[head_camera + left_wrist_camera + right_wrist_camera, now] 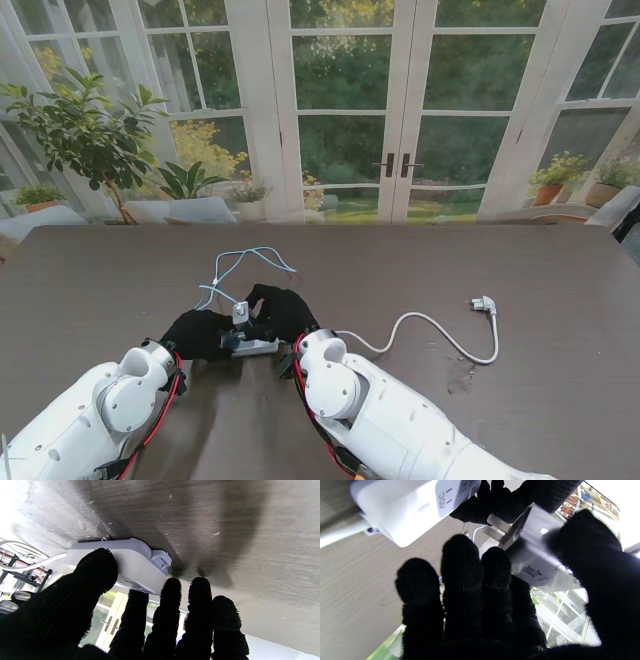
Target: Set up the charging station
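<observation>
Both arms come in close to me, the two black-gloved hands meeting near the middle of the dark worktop. The left hand is clamped on the white power strip, thumb on one long side and fingers on the other, the strip lying flat on the wood. Right beside it, the right hand grips the white charger, pinched between thumb and fingers, its two metal prongs bare and close to the strip's socket face, not yet in. Off to the right, the strip's white cord curves across the worktop to its plug, lying loose. Farther from me, a pale blue cable loops away from the charger. Beyond the worktop, glass doors and potted plants.
</observation>
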